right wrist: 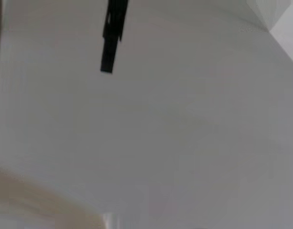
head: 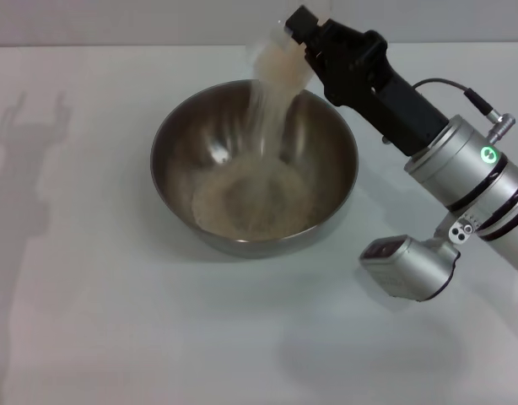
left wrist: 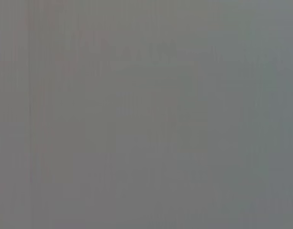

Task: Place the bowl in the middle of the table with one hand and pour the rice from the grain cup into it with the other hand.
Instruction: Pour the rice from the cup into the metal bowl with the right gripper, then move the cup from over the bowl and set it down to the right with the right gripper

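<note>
Nearest my head camera, the right arm's silver wrist housing (head: 461, 181) and its boxy camera module (head: 408, 266) hang over the white bench (head: 116, 321). A small green lit symbol shows on the wrist housing; I can read no brand, label or other writing anywhere.

From that wrist the black right gripper (head: 297, 38) reaches up and toward the far side, and its fingers are closed around the grain cup (head: 280, 55). The translucent cup is tipped steeply, mouth down, above the far right rim of the bowl (head: 179, 148).

The rice (head: 255, 202) falls from the cup in a pale, blurred stream and lies in a loose beige mass across the bottom of the bowl. The stainless-steel bowl sits upright on the bench, near the middle of my view, and no gripper touches it.

The left gripper is out of my head camera's sight; only a shadow shaped like an arm lies on the bench at the left. My left wrist camera gives a flat grey field with nothing to make out. My right wrist camera shows a pale surface, one dark bar and a blurred beige patch.
</note>
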`<state>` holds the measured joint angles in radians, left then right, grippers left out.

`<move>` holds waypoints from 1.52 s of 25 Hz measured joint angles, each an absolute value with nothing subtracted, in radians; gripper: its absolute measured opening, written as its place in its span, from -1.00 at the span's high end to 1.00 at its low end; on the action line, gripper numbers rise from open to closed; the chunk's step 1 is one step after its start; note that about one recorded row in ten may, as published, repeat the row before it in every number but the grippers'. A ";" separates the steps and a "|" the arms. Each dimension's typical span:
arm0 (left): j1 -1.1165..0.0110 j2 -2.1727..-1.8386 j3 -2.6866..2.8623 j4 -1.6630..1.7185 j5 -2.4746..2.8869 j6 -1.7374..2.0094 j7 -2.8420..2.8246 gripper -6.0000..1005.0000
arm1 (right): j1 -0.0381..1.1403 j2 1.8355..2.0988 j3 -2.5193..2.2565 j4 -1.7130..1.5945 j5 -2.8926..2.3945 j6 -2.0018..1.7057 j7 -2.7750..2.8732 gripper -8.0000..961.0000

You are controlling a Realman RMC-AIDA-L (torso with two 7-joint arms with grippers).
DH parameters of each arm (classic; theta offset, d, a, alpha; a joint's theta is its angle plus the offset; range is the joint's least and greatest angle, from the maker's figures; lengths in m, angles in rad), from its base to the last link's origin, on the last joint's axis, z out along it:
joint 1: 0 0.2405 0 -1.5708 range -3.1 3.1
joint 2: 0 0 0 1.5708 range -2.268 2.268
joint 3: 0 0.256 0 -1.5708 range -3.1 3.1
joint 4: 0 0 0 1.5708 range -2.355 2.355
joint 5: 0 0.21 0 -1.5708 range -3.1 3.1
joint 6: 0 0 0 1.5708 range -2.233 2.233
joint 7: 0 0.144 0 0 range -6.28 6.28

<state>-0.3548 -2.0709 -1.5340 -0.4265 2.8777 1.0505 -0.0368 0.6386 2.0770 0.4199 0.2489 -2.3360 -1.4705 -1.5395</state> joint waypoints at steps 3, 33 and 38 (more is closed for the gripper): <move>-0.356 -2.071 -1.534 -0.426 2.878 1.051 -0.037 -0.18 | 0.637 2.078 0.420 0.241 -2.351 -1.471 -1.548 0.97; -0.358 -2.071 -1.534 -0.426 2.878 1.051 -0.037 -0.18 | 0.635 2.080 0.430 0.236 -2.349 -1.455 -1.566 0.95; -0.356 -2.071 -1.534 -0.426 2.878 1.051 -0.037 -0.18 | 0.634 2.080 0.424 0.240 -2.349 -1.454 -1.563 0.94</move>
